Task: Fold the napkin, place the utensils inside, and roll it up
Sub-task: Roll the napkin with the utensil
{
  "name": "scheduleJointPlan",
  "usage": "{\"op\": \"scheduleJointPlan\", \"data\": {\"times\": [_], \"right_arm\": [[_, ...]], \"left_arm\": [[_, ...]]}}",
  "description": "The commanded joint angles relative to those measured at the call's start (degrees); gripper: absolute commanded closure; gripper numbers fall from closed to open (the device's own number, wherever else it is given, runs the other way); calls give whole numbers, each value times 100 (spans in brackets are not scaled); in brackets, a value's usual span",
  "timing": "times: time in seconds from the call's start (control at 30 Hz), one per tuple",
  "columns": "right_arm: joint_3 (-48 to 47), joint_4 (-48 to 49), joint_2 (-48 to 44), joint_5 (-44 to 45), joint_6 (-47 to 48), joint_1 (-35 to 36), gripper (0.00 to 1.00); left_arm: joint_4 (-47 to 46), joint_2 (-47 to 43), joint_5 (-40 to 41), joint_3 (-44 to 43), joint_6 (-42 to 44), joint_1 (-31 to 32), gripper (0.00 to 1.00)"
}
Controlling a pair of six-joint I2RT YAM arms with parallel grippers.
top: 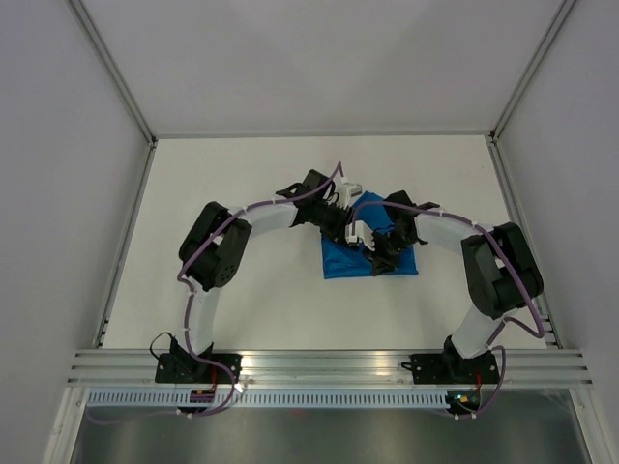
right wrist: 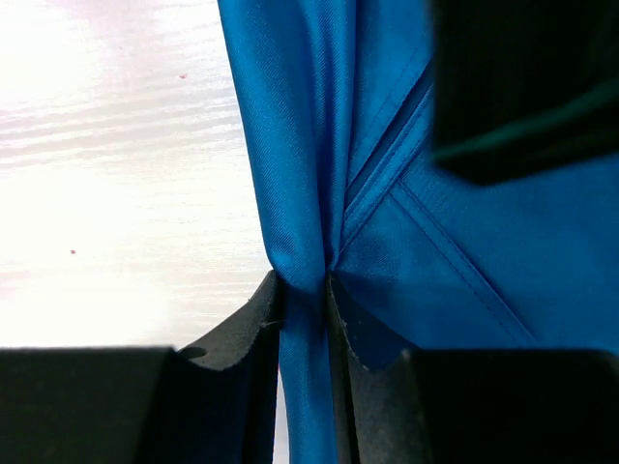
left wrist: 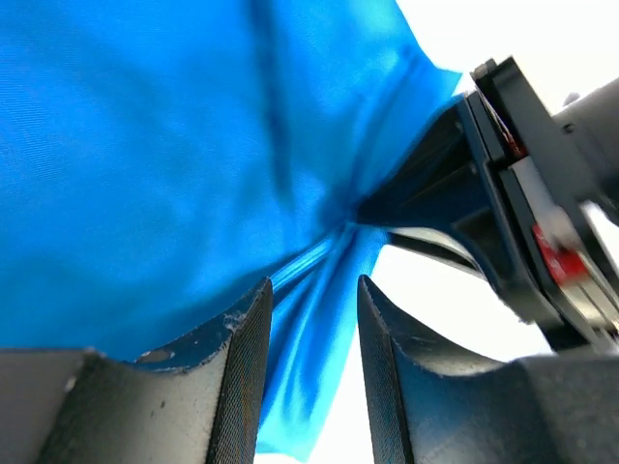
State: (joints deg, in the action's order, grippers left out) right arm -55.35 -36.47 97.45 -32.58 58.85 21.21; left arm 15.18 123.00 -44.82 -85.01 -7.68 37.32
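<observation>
The bright-blue napkin [top: 368,253] lies bunched on the white table, partly lifted between both grippers. My right gripper [top: 383,253] is shut on a gathered fold of the napkin [right wrist: 300,193]; in the right wrist view the jaws [right wrist: 304,282] pinch the cloth tightly. My left gripper [top: 348,228] is open. In the left wrist view its fingers [left wrist: 312,290] stand apart with a loose strand of napkin [left wrist: 145,145] hanging between them, and white table shows in the gap. The right gripper [left wrist: 503,184] shows there too, holding the cloth. The knife is out of view.
The white table [top: 242,193] is bounded by grey walls at the back and sides. An aluminium rail [top: 329,365] runs along the near edge, with both arm bases on it.
</observation>
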Motion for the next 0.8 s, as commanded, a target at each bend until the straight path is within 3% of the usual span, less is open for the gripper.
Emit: {"op": "scheduleJointPlan", "data": {"times": [0.0, 0.2, 0.4, 0.63, 0.77], "right_arm": [[-449, -1281, 694, -565, 513, -301, 93], [-1581, -2546, 1829, -960, 1197, -714, 94], [-2304, -3251, 2673, -996, 1225, -829, 94], [-2971, -3454, 3314, -943, 892, -891, 93], [-3271, -3700, 3588, -996, 874, -952, 93]], "left_arm": [[-734, -855, 1288, 370, -830, -216, 54], [-2253, -2349, 3037, 2230, -1226, -296, 52], [-3397, -3482, 3988, 3550, -869, 2, 51], [-3513, -3363, 5815, 3711, 1038, 1810, 49], [-3548, -2879, 6107, 3501, 2119, 2560, 47]]}}
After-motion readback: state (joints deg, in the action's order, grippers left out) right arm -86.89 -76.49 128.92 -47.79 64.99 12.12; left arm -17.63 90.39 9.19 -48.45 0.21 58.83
